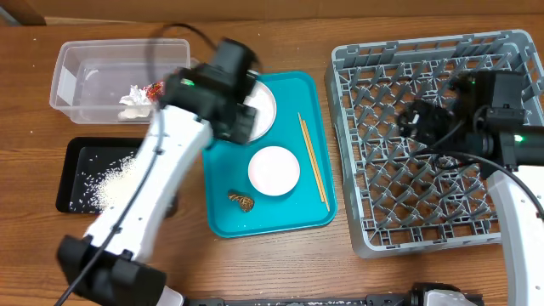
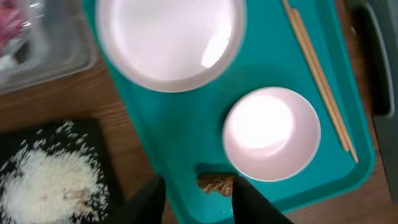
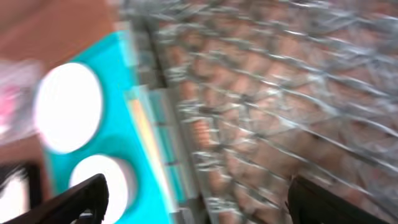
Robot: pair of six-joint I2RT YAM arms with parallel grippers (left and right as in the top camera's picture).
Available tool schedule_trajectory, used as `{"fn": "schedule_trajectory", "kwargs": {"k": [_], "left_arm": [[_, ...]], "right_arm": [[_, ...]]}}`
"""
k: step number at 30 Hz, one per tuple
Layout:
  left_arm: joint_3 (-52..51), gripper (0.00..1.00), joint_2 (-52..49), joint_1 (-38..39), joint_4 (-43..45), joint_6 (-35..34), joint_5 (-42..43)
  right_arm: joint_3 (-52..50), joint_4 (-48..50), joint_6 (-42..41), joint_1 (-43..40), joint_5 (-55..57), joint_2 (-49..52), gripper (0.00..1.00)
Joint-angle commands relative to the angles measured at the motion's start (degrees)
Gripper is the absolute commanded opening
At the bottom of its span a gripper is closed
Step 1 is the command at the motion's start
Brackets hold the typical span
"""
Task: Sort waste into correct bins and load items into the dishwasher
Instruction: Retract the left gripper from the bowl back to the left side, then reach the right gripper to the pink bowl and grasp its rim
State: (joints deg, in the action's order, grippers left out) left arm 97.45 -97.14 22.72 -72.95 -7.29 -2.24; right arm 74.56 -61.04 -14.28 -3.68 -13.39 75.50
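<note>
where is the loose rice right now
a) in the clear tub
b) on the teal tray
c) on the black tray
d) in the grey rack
c: the rice lies piled and scattered on the black tray, while the clear tub holds only the tissue and the wrapper.
</note>
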Motion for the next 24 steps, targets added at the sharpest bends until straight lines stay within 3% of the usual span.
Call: {"fn": "schedule_trajectory", "kwargs": {"k": [1,4,8,11,21,24], "left_arm": [[5.64,0.4,1.57,-9.03,-7.76,-12.9,1.7],[6.19,0.41,2.36,-15.91,-8.9,-13.68,9.46],[6.16,0.52,2.38,-24.3,-9.2,-15.32,17.94],[6.16,0.55,2.38,-28.2,-9.62,-15.47,21.57],[6.14,0.59,2.36,-28.89,-9.84,-14.56,19.61],[6.14,0.61,2.34,-28.89,-9.77,-14.58,19.61]], "right_arm": [[0.31,4.52,2.8,6.03,-12.74,0.07,0.88],[0.31,7.45,2.78,12.68,-11.89,0.46,0.88],[0.31,8.94,2.25,22.23,-7.1,3.08,0.88],[0.31,8.94,1.64,28.46,-3.13,7.48,0.88],[0.31,10.01,-7.08,35.52,-0.76,24.39,0.82],[0.31,10.21,-9.33,35.91,-0.83,28.33,0.72]]}}
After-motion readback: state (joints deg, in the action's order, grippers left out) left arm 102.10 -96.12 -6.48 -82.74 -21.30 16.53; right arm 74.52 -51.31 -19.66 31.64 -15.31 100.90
